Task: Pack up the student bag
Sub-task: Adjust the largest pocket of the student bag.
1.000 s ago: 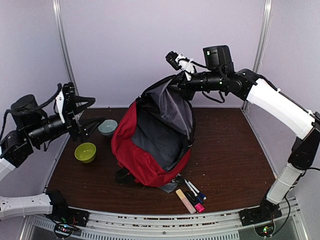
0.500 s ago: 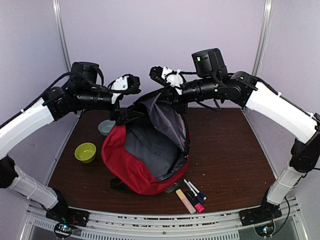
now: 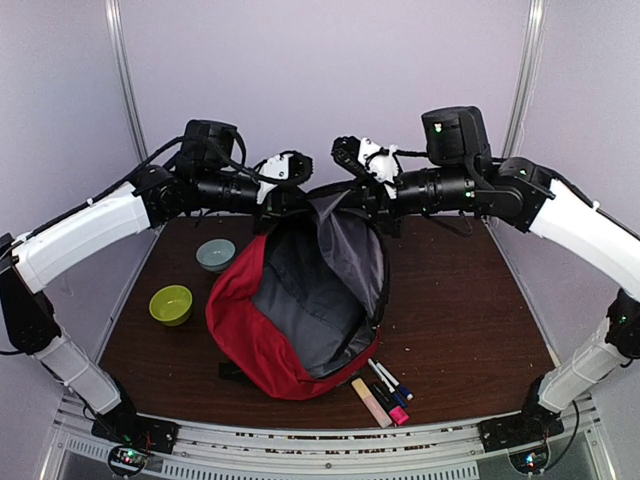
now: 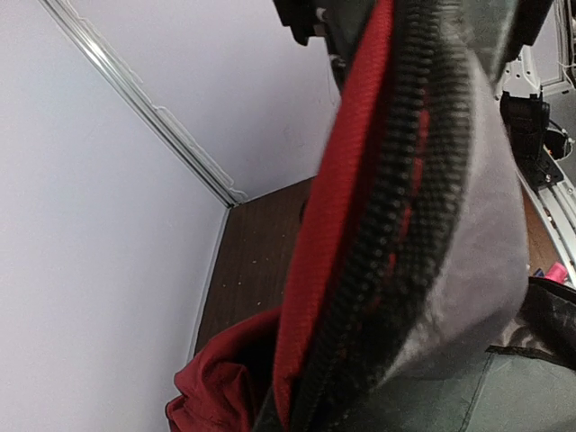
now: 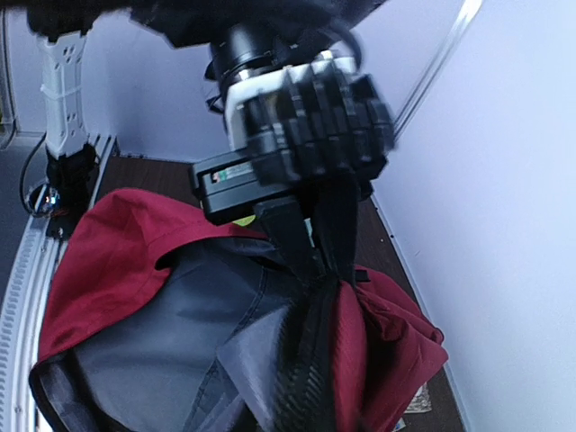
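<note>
The student bag (image 3: 300, 310), red with grey lining, stands open in the middle of the table, its top rim lifted. My left gripper (image 3: 288, 197) reaches in from the left. In the right wrist view its fingers (image 5: 317, 247) are pinched on the bag's black zipper rim (image 5: 310, 360). That rim (image 4: 396, 207) fills the left wrist view and hides my own fingers. My right gripper (image 3: 345, 192) meets the same rim from the right. Its fingers do not show clearly, so I cannot tell whether they hold the fabric.
A grey-blue bowl (image 3: 215, 254) and a green bowl (image 3: 171, 304) sit left of the bag. Several markers and pens (image 3: 385, 392) lie at the front, right of the bag's base. Pale walls enclose the table on three sides.
My left arm swung in from the far left to the bag's top rim, and its open gripper shut on it. The right arm shifted toward the front, and the bag's mouth spread wider.
</note>
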Robot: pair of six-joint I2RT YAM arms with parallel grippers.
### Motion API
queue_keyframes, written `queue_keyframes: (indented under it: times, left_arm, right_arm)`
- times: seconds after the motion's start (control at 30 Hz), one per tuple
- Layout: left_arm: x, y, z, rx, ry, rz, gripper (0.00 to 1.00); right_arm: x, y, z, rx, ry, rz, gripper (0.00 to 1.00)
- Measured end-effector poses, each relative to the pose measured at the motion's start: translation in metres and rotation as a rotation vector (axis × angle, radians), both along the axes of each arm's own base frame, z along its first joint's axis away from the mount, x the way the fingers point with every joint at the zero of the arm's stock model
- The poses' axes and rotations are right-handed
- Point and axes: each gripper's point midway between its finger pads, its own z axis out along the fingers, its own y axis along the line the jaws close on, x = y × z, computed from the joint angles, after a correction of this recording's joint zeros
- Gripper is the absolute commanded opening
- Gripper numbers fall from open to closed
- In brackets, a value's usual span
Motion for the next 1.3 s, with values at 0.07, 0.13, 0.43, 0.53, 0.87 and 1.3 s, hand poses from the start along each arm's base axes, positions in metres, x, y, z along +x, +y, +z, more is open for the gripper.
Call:
queue_keyframes:
  times: [0.07,0.13,0.43,0.53,0.87,1.3]
  left_arm:
    - [0.000,0.002,-0.002,-0.017,0.004,0.019,0.00]
    - [0.001,0.006,-0.004,-0.026,0.010,0.053,0.00]
    - [0.012,0.020,0.012,-0.108,0.001,0.186,0.00]
    - [0.015,0.022,0.015,-0.121,0.000,0.210,0.00]
    - [0.024,0.047,0.043,-0.182,-0.020,0.364,0.00]
    - [-0.072,0.120,0.110,-0.424,-0.030,0.395,0.00]
  right_arm:
    - [0.000,-0.008,0.001,0.027,0.014,-0.022,0.87]
    - [-0.004,-0.023,0.001,0.069,0.046,-0.044,1.00]
    - [0.004,-0.086,-0.072,0.238,0.345,-0.187,0.98]
    - [-0.004,-0.083,-0.110,0.226,0.470,-0.176,0.66]
    - [0.011,-0.082,-0.052,0.358,0.469,-0.192,0.00]
    - [0.051,-0.030,0.082,0.503,0.284,-0.063,0.00]
